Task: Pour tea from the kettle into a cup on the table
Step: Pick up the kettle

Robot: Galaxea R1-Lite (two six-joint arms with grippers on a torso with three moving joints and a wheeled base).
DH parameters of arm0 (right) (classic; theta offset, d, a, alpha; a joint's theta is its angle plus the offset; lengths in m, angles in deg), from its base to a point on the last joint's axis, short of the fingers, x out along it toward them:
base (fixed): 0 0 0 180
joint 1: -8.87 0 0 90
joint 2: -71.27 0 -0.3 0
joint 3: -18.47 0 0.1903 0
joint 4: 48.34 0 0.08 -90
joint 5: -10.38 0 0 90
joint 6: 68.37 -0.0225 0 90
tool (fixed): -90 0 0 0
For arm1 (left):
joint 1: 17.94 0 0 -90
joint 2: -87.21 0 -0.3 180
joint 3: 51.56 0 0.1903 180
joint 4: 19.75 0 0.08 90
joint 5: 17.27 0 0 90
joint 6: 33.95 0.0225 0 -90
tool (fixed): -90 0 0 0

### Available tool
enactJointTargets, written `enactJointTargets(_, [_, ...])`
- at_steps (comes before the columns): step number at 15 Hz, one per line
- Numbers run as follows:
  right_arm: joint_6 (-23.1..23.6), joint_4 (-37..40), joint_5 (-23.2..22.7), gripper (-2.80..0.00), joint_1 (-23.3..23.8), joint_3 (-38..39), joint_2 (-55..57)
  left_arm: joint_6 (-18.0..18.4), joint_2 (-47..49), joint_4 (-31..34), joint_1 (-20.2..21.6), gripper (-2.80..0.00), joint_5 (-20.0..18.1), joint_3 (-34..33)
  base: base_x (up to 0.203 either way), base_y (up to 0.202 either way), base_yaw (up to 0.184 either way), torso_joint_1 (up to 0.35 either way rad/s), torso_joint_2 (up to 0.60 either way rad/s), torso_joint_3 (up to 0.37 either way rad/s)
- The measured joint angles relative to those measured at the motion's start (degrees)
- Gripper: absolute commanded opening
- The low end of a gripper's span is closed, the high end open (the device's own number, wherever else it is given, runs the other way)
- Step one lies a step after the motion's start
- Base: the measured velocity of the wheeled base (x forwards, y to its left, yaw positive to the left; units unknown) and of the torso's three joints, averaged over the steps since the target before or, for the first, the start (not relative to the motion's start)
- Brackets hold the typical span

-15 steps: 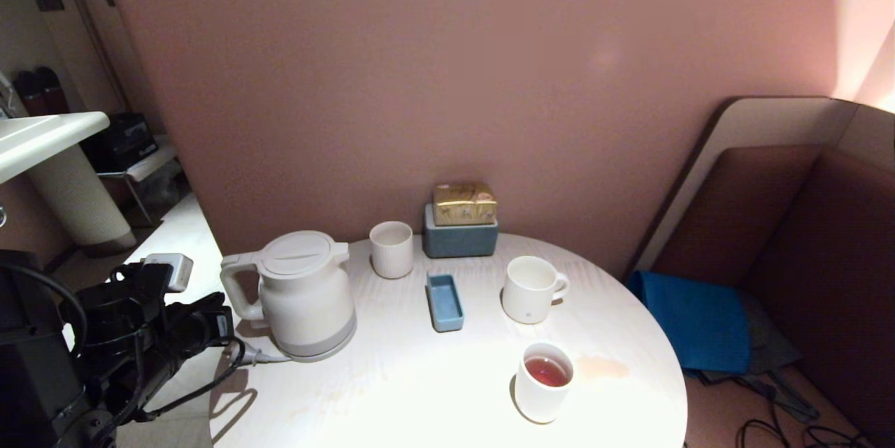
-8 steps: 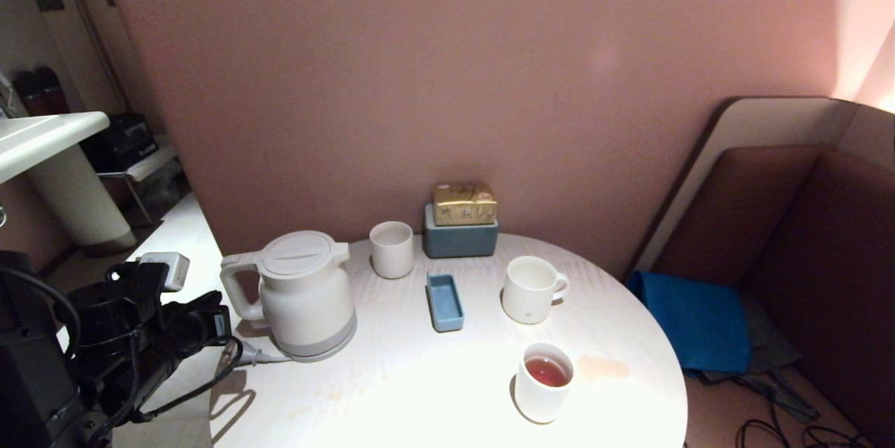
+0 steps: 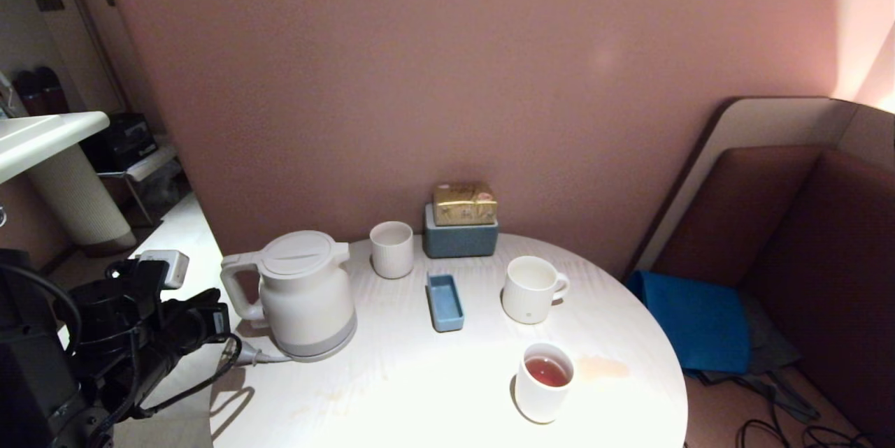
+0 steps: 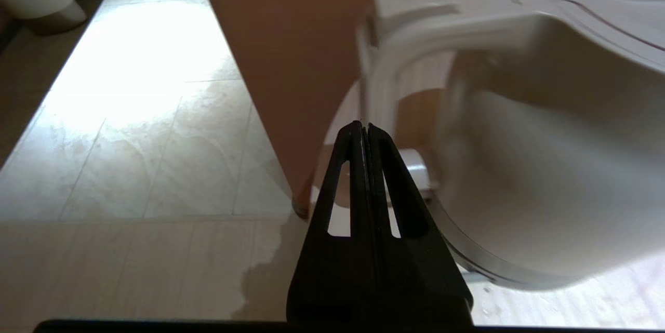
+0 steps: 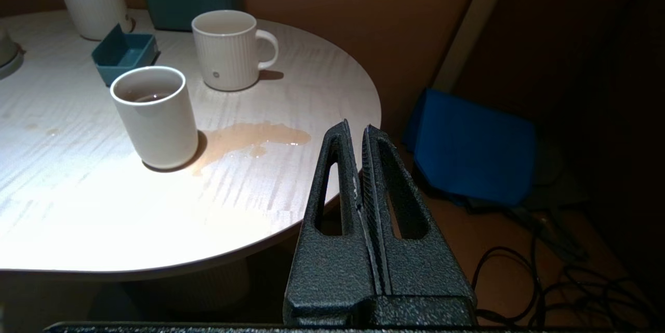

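The off-white kettle (image 3: 301,294) stands upright at the left of the round white table (image 3: 419,399), handle (image 3: 234,287) pointing off the left edge. My left gripper (image 3: 222,322) is shut and empty, level with the handle (image 4: 379,78) and just short of it, with the kettle body (image 4: 545,167) close beside. The plain white cup (image 3: 544,381) stands near the table's front right with reddish-brown tea (image 3: 547,371) in it. My right gripper (image 5: 354,128) is shut and empty, beyond the table's right edge, with the cup (image 5: 153,115) off to its side.
A ribbed handleless cup (image 3: 391,249), a white mug (image 3: 531,289), a small blue tray (image 3: 445,301) and a blue box (image 3: 460,240) with a gold packet stand at the back. A brownish spill (image 5: 249,138) lies beside the cup. Blue cloth (image 3: 692,319) and cables lie on the bench seat at the right.
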Motion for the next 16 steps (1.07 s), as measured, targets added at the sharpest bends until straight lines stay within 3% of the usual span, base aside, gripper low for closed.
enactJointTargets(7, [-0.02, -0.01, 0.00, -2.80, 0.00, 0.00, 0.00, -0.94, -0.17, 0.02, -1.22, -2.80, -0.20, -2.40, 0.000, 0.000, 0.000, 0.000, 0.00, 0.000])
enactJointTargets(8, [-0.02, -0.01, -0.02, -2.80, 0.00, 0.00, 0.00, -1.05, -0.05, 0.02, -1.28, 0.00, -0.16, -2.51, 0.000, 0.000, 0.000, 0.000, 0.00, 0.000])
enactJointTargets(16, [0.00, -0.01, -0.02, -2.80, 0.00, 0.00, 0.00, -1.32, -0.09, 0.00, -1.77, 0.00, 0.04, -2.06, 0.000, 0.000, 0.000, 0.000, 0.00, 0.000])
